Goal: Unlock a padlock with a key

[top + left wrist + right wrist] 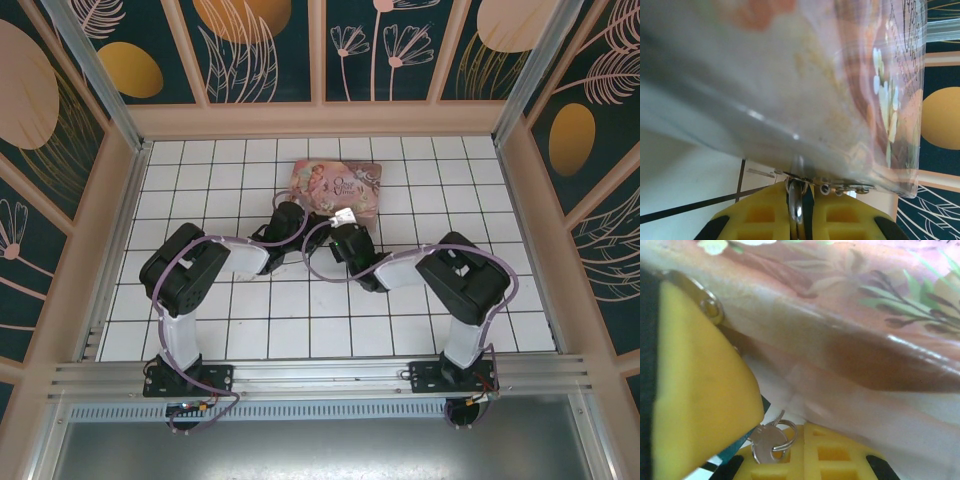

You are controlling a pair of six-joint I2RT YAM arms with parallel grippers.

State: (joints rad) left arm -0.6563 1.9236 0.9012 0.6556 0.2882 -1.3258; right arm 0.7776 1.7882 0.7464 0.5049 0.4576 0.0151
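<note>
In the top view the tiled worktop [200,330] lies open toward every wall. Both arms meet at frame centre, against the lower edge of the pink floral tin [335,183].

The left tool [300,216] is pressed together on the padlock [797,202] — its thin silver shackle rises between the yellow pads to the tin's rim at the bottom centre of the left wrist view.

The right tool [801,432] has its fingers together. The key [763,447], on a ring, lies just above its left finger — whether it is pinched, I cannot tell.
</note>
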